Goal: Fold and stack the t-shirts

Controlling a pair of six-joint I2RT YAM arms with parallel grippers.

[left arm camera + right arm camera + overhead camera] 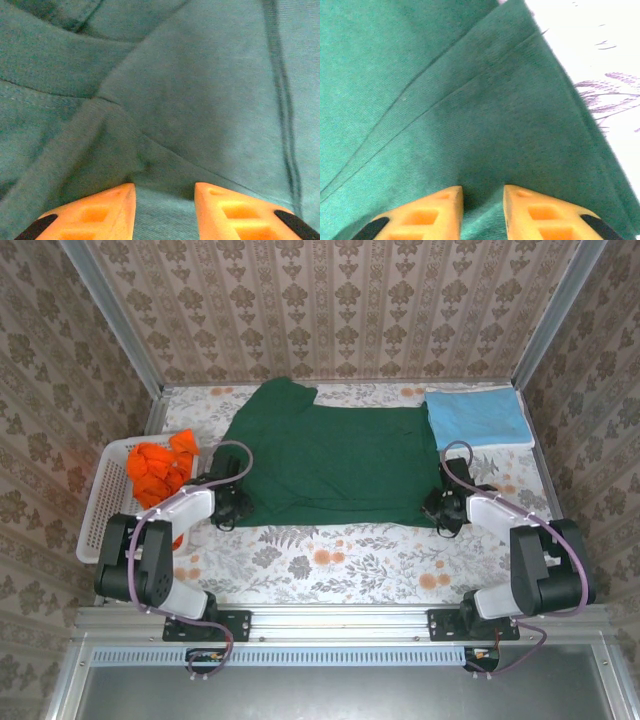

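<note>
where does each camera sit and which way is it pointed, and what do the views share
Top external: above and behind the arms, looking down on the table; both arms show, left gripper and right gripper at the dark green t-shirt near corners, with the light blue t-shirt and the orange t-shirts in the white basket.
Left wrist: on the left arm, looking past its orange fingers at wrinkled green cloth.
Right wrist: on the right arm, looking past its orange fingers at the shirt's edge and the table.
Shared: all three see the dark green t-shirt.

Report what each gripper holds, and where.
Neither holds anything; both are open at the dark green t-shirt: left gripper at its near-left corner, right gripper at its near-right corner.
</note>
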